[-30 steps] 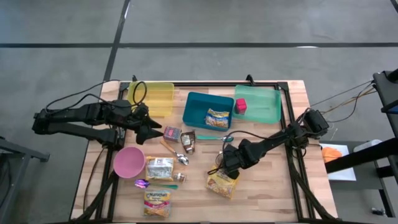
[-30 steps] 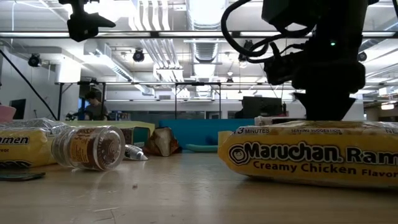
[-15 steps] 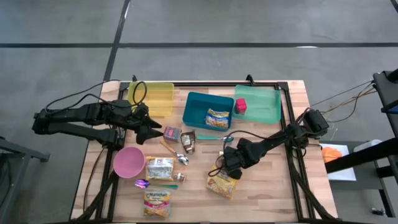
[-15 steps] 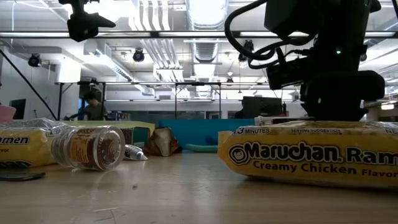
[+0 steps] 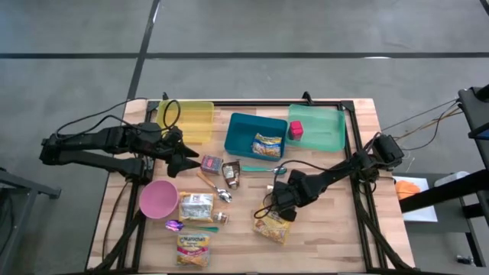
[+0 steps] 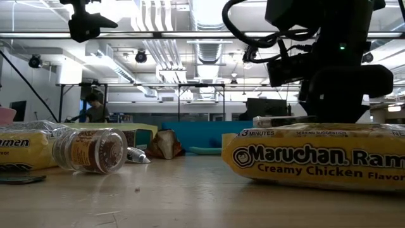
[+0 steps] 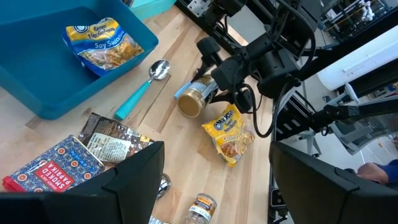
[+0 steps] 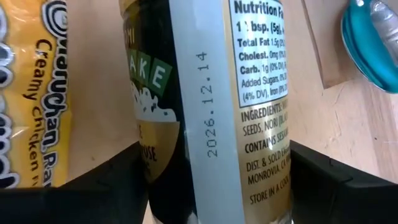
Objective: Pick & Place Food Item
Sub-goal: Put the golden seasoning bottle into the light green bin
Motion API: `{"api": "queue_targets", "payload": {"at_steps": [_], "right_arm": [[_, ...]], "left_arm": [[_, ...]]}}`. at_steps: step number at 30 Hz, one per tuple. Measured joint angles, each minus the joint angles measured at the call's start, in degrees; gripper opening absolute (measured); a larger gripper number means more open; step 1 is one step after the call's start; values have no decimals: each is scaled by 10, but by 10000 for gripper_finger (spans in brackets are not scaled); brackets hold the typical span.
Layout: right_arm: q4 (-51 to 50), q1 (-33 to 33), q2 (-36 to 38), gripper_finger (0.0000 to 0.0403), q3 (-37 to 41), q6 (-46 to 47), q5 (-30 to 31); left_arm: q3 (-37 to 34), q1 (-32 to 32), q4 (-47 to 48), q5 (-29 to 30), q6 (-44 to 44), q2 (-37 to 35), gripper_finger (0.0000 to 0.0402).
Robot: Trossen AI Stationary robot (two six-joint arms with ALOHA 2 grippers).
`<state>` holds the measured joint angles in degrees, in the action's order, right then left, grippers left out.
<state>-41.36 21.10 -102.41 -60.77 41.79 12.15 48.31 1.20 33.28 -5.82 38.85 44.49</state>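
We see the right gripper (image 5: 276,205) down near the tabletop's middle, fingers either side of a gold-labelled jar (image 8: 211,106) lying beside the ramen packet (image 5: 273,226); can't tell if it's clamped. Left gripper (image 5: 188,160) hangs open near the yellow bin (image 5: 191,121), left-back.

A pink bowl (image 5: 158,198) sits on the wooden table (image 5: 367,114) near its left edge. Just beside the bowl, toward the table's near edge, lies a purple spoon with a green handle. Beyond the bowl stands a yellow bin (image 5: 187,121). Well apart from the bowl, to its right, lies a teal-handled spoon (image 5: 263,169) — and farther still, a pink cube (image 5: 296,131) in a green bin (image 5: 325,130).
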Motion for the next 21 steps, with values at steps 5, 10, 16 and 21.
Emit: {"api": "queue_targets", "payload": {"at_steps": [5,10,16,21], "right_arm": [[0,0,2,276,-20,-9,0],[0,0,20,276,-50,-14,-1],[1,0,55,276,-85,22,60],[11,0,96,276,-104,63,145]], "left_arm": [[0,0,-1,0,-3,0,297],[0,0,-14,-2,-21,0,297],[0,0,-53,2,-61,0,297],[0,0,-114,39,-87,0,297]]}}
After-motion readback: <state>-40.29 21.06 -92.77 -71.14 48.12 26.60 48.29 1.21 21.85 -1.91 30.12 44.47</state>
